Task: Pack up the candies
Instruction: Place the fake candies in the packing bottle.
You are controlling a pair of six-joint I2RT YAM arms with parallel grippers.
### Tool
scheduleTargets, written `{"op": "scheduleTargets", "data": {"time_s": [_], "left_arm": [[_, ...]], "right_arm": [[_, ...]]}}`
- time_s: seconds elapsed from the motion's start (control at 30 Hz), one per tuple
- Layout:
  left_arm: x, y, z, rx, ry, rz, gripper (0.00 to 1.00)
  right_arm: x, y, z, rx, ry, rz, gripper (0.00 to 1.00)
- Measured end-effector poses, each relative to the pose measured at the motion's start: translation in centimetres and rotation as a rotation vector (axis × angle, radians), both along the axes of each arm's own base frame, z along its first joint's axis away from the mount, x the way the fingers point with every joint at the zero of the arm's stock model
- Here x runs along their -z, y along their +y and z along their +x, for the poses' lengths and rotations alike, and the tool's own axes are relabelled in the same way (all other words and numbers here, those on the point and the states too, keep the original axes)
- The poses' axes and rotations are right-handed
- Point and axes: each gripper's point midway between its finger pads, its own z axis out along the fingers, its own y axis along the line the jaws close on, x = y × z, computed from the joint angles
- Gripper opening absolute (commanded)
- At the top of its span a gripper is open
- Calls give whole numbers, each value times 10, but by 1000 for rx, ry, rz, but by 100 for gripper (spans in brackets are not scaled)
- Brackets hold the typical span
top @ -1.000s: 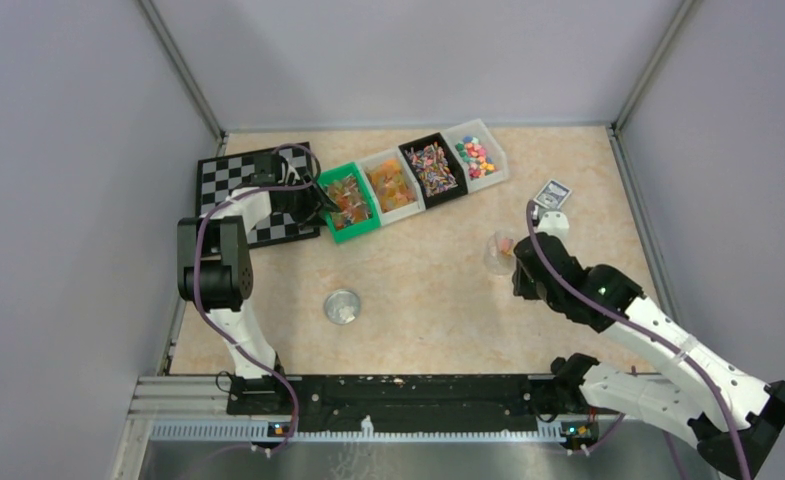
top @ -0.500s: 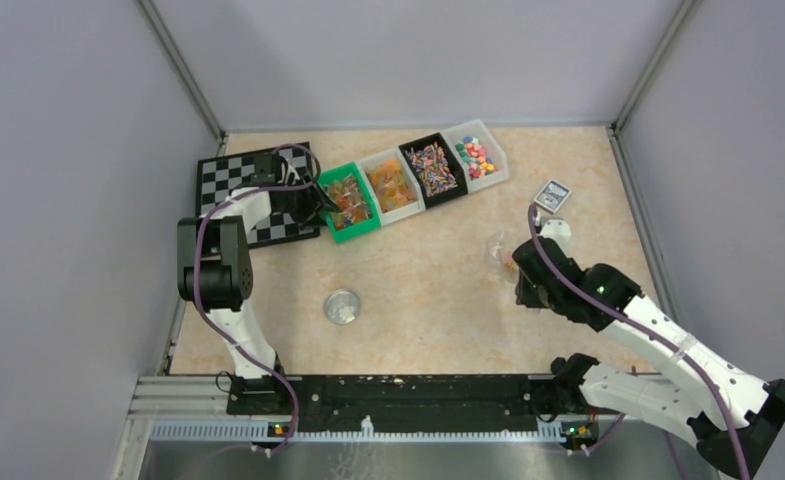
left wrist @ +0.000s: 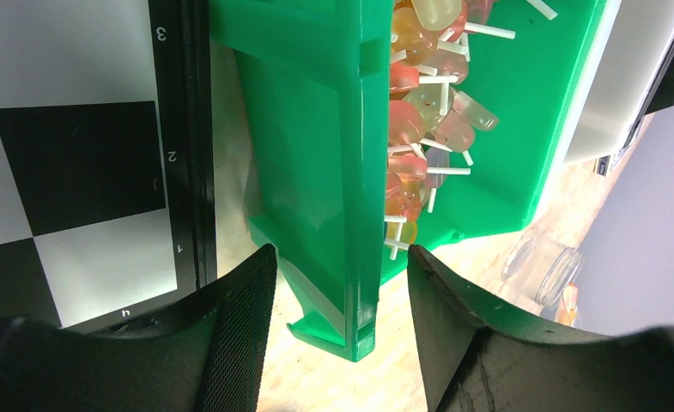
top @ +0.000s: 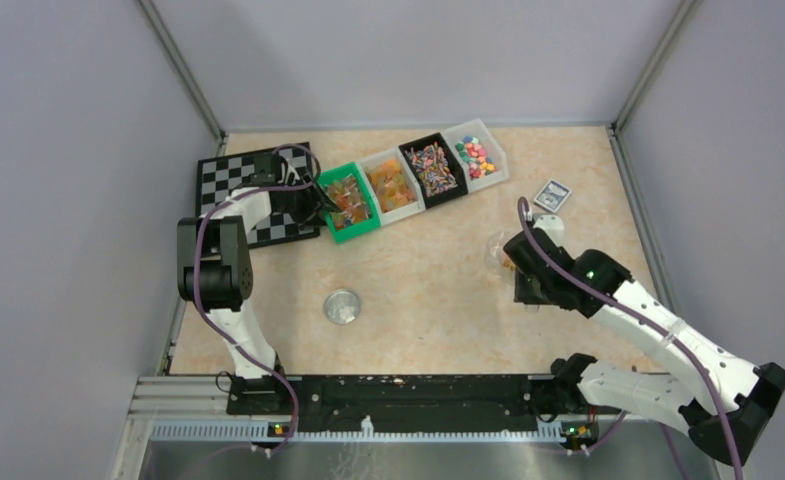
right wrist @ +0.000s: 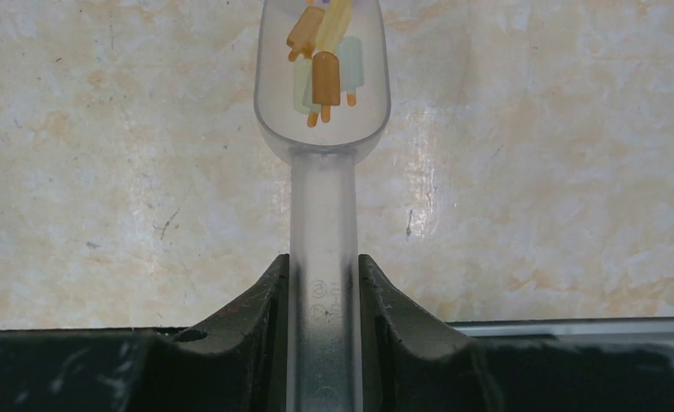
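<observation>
Two claws: right claw [right wrist: 323, 270] clenched on scoop [right wrist: 321, 206] of candies [right wrist: 325, 77], left claw [left wrist: 340, 257] spread astride green bin [left wrist: 307, 129] wall.

scoop [right wrist: 322, 197] tip cut off at top edge, green bin [left wrist: 316, 172] cropped, jar [left wrist: 543, 268] blurred, candies [top: 431, 168] indistinct from above

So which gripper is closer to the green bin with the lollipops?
Left. The left gripper straddles a wall of the green bin; the right gripper is far across the table, holding the clear scoop.

Left hand [left wrist: 340, 257] spread apart, right hand [right wrist: 323, 268] clamped tight.
</observation>
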Motion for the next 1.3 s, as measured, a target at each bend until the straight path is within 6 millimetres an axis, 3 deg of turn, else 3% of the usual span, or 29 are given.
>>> {"op": "scheduleTargets", "data": {"time_s": [0.4,1.3], "left_arm": [[-1,-1,0,4,-1,-7,63],[-2,0,-1,7,-1,-21,63]], "right_arm": [[-5,3,9,-12,45,-55,0],[-6,9,9,-90,99,-82,0]]}}
